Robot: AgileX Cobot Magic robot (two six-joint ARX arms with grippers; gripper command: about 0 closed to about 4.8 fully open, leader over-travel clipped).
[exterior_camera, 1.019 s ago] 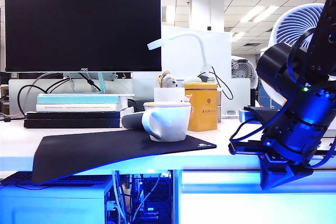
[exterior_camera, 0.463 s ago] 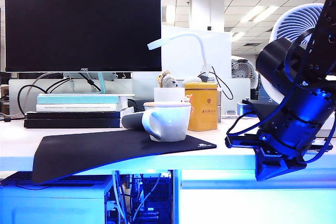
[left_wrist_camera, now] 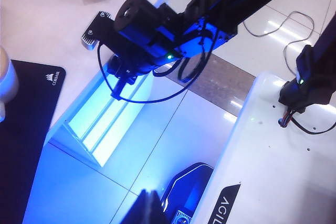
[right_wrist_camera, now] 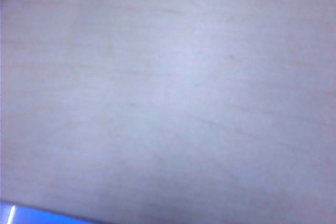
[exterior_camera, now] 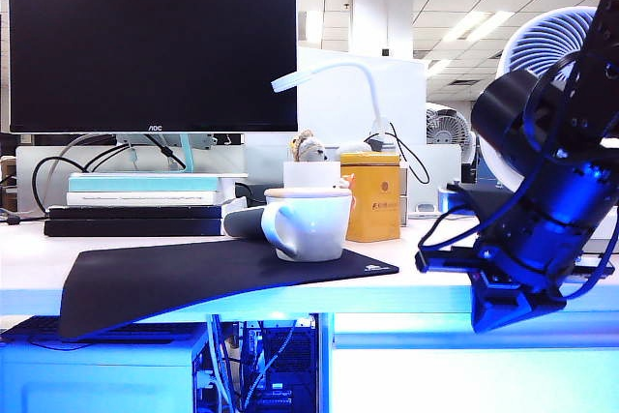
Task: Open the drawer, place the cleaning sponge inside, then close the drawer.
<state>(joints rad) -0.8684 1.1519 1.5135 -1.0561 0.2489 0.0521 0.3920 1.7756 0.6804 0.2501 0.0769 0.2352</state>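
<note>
Our right gripper (exterior_camera: 503, 311) hangs at the lower right of the exterior view, clenched on nothing we can see, its tip at the desk's front edge just above the drawer (exterior_camera: 474, 374), whose pale glowing front runs left to right along the bottom of the frame. The lip lies directly below and behind the tip, so this arm is nearer. Our left gripper (left_wrist_camera: 149, 208) sits shut at the bottom edge of its wrist view, well apart from the drawer. The drawer looks closed; its inside is hidden. We cannot find the cleaning sponge anywhere.
</note>
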